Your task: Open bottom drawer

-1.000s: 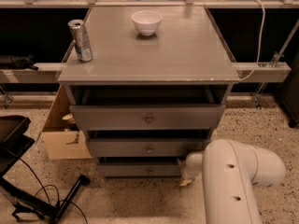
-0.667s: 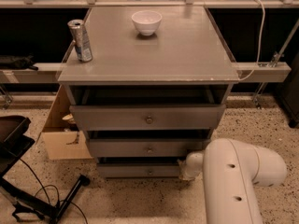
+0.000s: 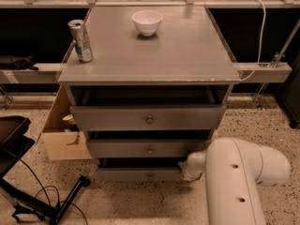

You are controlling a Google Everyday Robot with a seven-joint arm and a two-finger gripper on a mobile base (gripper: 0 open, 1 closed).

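Note:
The bottom drawer [image 3: 136, 174] is the lowest, flattest grey front of the cabinet, with a small brass knob [image 3: 150, 176]. It stands slightly out, with a dark gap above it. My gripper [image 3: 186, 168] is at the right end of this drawer front, at the tip of the thick white arm [image 3: 239, 182] that comes in from the lower right. The arm's rounded end hides most of the gripper.
The middle drawer [image 3: 147, 149] and the top drawer [image 3: 147, 118] are also partly pulled out. A can [image 3: 81, 40] and a white bowl [image 3: 146, 21] stand on the cabinet top. A cardboard box [image 3: 61, 135] is at the left, and a black stand with cables [image 3: 28, 196] is on the floor.
The arm's end has shifted slightly up at the drawer's right end. The bottom drawer front appears to have come a little further out toward the camera.

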